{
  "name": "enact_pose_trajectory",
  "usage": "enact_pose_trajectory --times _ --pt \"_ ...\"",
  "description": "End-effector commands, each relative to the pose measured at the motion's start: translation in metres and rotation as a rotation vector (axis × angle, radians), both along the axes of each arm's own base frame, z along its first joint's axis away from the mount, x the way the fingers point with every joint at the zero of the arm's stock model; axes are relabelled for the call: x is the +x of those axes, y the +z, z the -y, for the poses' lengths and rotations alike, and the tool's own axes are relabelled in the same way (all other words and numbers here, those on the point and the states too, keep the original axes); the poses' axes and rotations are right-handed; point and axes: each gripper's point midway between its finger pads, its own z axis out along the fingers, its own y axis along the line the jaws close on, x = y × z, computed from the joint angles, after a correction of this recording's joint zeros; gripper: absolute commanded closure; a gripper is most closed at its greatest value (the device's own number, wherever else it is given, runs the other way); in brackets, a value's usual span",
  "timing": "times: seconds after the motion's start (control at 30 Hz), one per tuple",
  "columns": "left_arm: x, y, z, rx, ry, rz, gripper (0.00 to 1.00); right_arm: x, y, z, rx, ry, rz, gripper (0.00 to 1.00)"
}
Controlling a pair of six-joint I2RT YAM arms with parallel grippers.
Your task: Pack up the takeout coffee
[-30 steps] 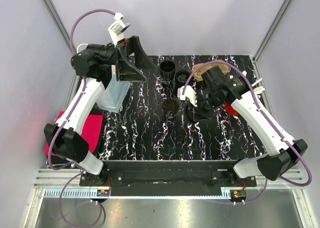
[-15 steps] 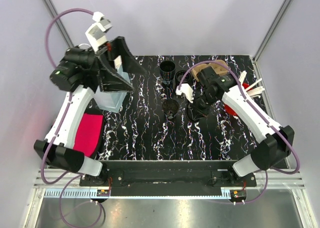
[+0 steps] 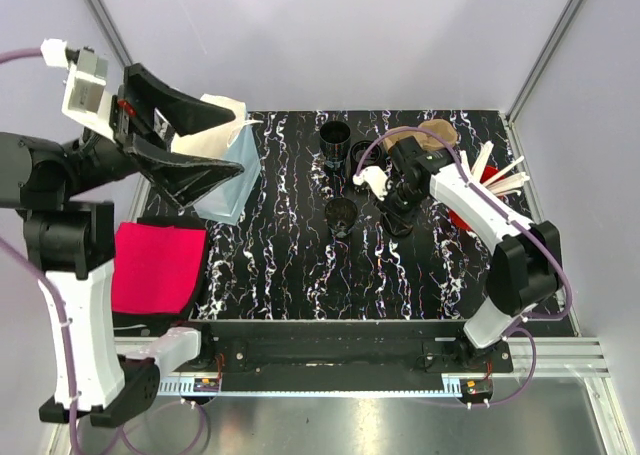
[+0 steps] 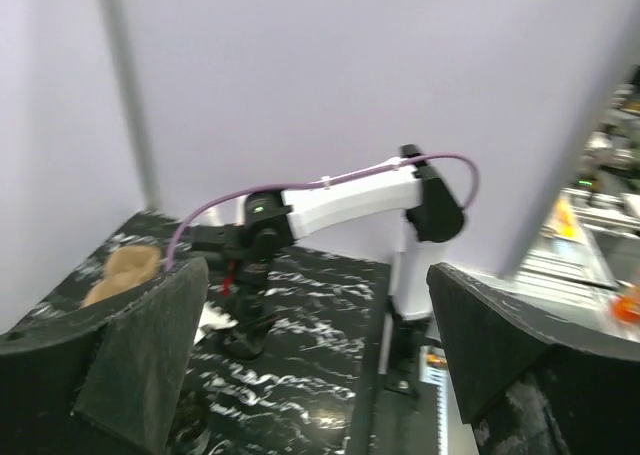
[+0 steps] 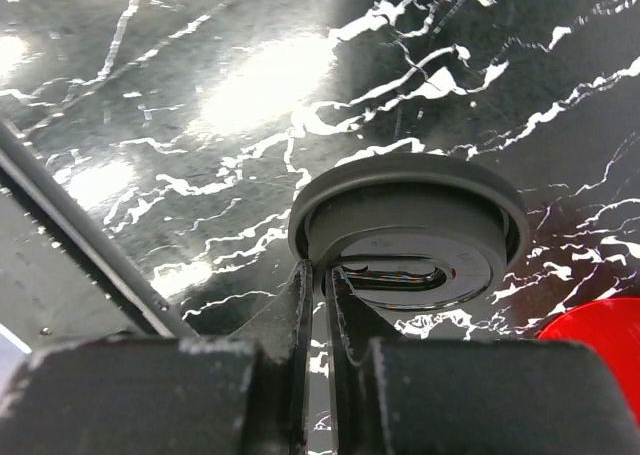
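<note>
Top view, plus both wrist views. We mark the left gripper (image 3: pixel 225 140) high above the far-left corner of the tabletop (image 3: pixel 280 275), jaws spread wide & gripping nothing. The left wrist view agrees, w/ one finger (image 4: pixel 130 365) at each side of the frame and the right arm (image 4: pixel 340 195) seen across the gap btw. them. Under it, at that far-left corner, sits the pale bag (image 3: pixel 225 190). A red cloth (image 3: pixel 155 265) lies at the left edge, toward the near-left corner.

We find the right gripper (image 3: pixel 399 215) low over the tabletop, right of ctr, closed on a dark lid (image 5: pixel 410 235). In the right wrist view its fingers (image 5: pixel 295 315) stand almost together, pinching the lid's near wall. Whether a cup sits under that lid we cannot tell.

Other dark pieces:
- One cup (image 3: pixel 341 215) at ctr, just left of the right gripper & apart from it.
- A second cup (image 3: pixel 334 138) near the far edge, approx. mid-width.
- A small round item (image 3: pixel 362 153) just right of that one, too small for us to tell lid from cup.

A brown carrier (image 3: pixel 430 135) lies at the far edge toward the far-right corner. Pale stirrers (image 3: pixel 500 170) and a red container (image 3: pixel 462 218) sit near the right edge, the container partly under the right arm.
</note>
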Motion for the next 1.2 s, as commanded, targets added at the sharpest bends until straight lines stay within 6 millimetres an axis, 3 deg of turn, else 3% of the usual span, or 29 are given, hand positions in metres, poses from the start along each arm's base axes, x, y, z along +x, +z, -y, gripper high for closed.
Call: enact_pose_trajectory --times 0.0,0.2,0.4,0.6,0.93,1.0,1.03,1.17 --pt "0.089 -0.067 -0.023 0.075 0.36 -0.144 0.01 0.023 -0.008 0.01 -0.076 -0.06 0.045 1.0" --pt "0.157 -0.155 -0.047 0.225 0.568 -0.256 0.01 0.028 -0.035 0.025 -0.198 -0.083 0.005 1.0" --pt "0.179 -0.21 -0.043 0.29 0.574 -0.277 0.01 0.034 -0.061 0.03 -0.264 -0.098 -0.034 1.0" --pt "0.181 -0.241 -0.026 0.346 0.563 -0.225 0.01 0.039 -0.085 0.034 -0.301 -0.094 -0.025 1.0" --pt "0.182 -0.284 0.015 0.431 0.403 -0.249 0.01 0.039 -0.09 0.034 -0.277 -0.093 0.005 0.87" --pt "0.184 -0.291 0.02 0.438 0.385 -0.251 0.01 0.041 -0.087 0.034 -0.269 -0.103 0.02 0.81" --pt "0.183 -0.295 0.025 0.439 0.361 -0.255 0.01 0.043 -0.081 0.033 -0.259 -0.108 0.035 0.71" --pt "0.184 -0.312 0.039 0.457 0.304 -0.267 0.01 0.044 -0.065 0.031 -0.224 -0.128 0.08 0.58"
